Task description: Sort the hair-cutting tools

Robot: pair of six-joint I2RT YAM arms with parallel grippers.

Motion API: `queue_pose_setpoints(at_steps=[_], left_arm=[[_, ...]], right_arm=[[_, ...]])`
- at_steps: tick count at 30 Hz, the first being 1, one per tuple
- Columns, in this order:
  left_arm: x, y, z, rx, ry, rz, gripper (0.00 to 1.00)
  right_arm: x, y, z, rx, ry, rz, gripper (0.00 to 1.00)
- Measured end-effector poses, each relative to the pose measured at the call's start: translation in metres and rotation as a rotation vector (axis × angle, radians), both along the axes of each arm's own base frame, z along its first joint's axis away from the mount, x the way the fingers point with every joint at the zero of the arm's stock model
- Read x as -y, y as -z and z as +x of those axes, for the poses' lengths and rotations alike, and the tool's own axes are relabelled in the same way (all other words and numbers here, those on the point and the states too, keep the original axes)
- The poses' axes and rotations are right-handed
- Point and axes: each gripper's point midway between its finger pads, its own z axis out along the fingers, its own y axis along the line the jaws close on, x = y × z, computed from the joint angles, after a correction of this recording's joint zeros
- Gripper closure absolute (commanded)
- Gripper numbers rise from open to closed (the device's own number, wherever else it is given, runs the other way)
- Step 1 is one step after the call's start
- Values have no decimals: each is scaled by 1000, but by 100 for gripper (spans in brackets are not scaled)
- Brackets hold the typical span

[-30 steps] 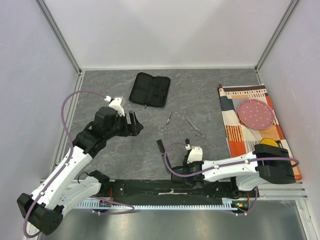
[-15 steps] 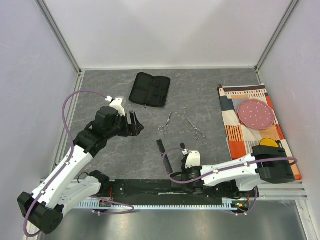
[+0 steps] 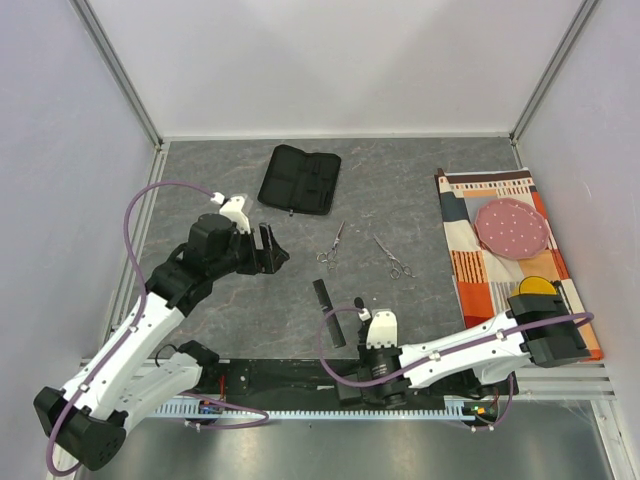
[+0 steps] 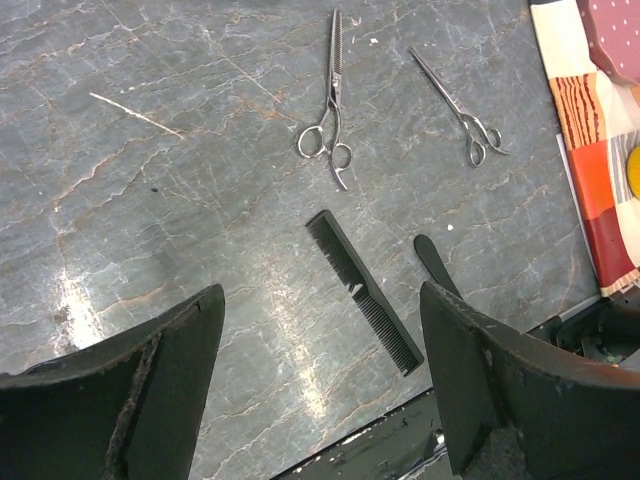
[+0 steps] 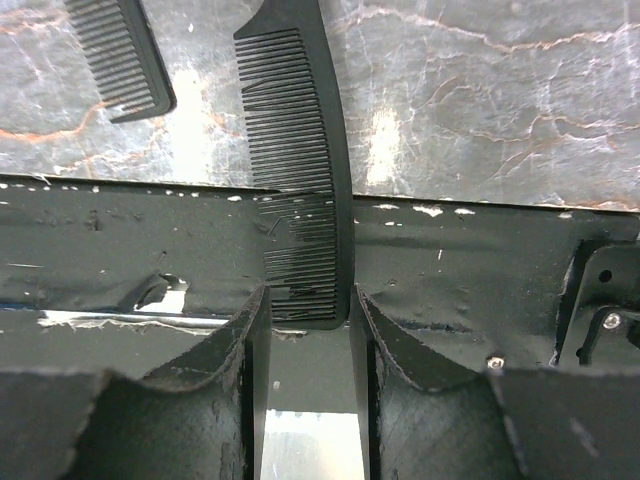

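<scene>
The right claw (image 5: 305, 300) is closed on the black comb-like tool (image 5: 298, 190), its two fingers (image 5: 250, 340) pinching the toothed end from either side. The claw sits at the near edge of the desk (image 3: 420, 200), above the black rail (image 5: 470, 270) that runs along that edge. From the grip the tool reaches out across the rail and over the grey surface. Its narrow handle points away from the arm bases, and the tip shows in the top view just ahead of the wrist.

The flat black straight comb (image 3: 328, 313) lies just to the left of the held tool, close beside it but apart. It lies flat on the desk at a slant.

Farther back, the two silver scissors (image 3: 332, 248) (image 3: 395, 258) lie side by side near the middle of the desk, apart from each other, the left one's handles close to the far end of the straight comb.

The left claw (image 4: 322, 292) hangs open and holds nothing. It is left of the scissors, with its wrist view looking across them and the straight comb.

A black fabric pouch (image 3: 299, 179) lies open at the back of the desk. On the right edge is a patterned cloth (image 3: 478, 250) with a pink dotted disc (image 3: 511, 228) on it and a yellow object (image 3: 540, 285) near its front.
</scene>
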Motion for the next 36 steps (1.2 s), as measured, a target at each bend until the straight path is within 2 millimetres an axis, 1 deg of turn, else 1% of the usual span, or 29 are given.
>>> queue_pose_setpoints(at_steps=[5,9,14,20,29,32,36], left_arm=[[9,5,-4,-36,46,-15,19],[24,18,-11,-117,128,-38,19],[48,32,-29,-219,262,-92,20],[73,38,-48,-306,377,-189,20],[102,56,-61,-466,407,-345,20],[112,58,-61,-500,409,-388,20],[122,56,-61,-523,419,-431,20]], right_arm=[[1,-11,8,46,2,-11,79],[8,-21,16,87,-10,-14,80],[10,-41,25,139,-41,-8,81],[4,-61,32,192,-73,-4,81],[3,-79,40,243,-101,-5,81],[-2,-88,39,252,-116,10,82],[-16,-101,37,268,-138,41,82]])
